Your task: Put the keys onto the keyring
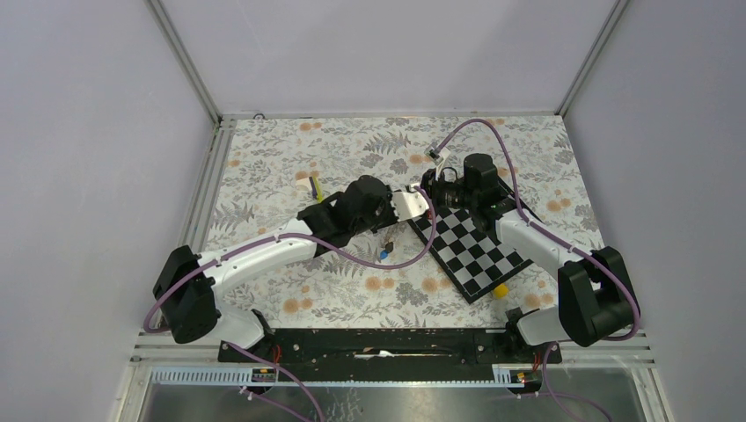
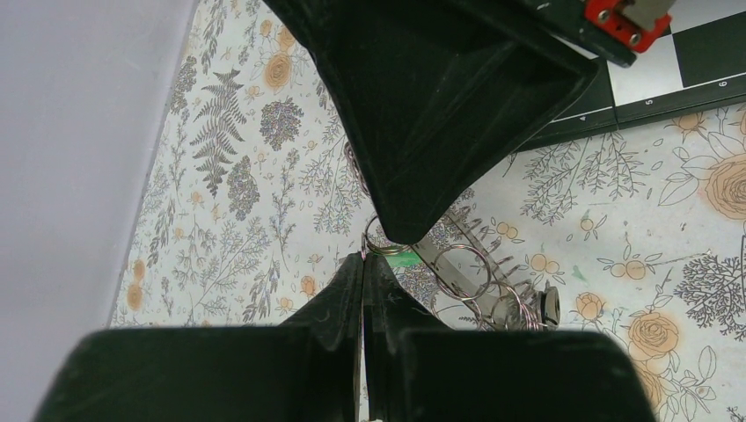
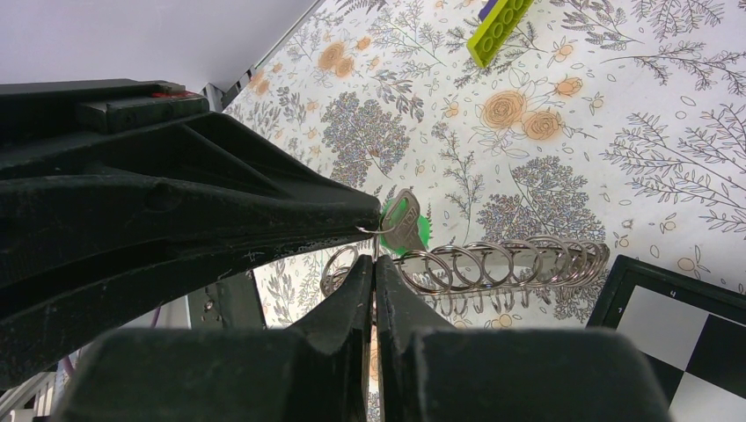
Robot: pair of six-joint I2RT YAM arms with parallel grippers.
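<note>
Your left jaws and right jaws are both pinched shut, tip to tip, on the end loop of the keyring (image 3: 493,264). Its coil hangs down from the tips toward the table. The green key (image 3: 406,227) sits right at that loop, can't tell if it's threaded. The blue key (image 1: 384,254) hangs below the jaws at the coil's lower end, and I'd say your left arm's closer.

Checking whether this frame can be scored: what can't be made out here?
Right wrist: whether the green key is threaded on the keyring; the left gripper and right gripper tips cover the join.
Left wrist: most of the green key, behind the right gripper's finger.
Top external: the join, under both grippers; the blue key, too small for detail.
</note>
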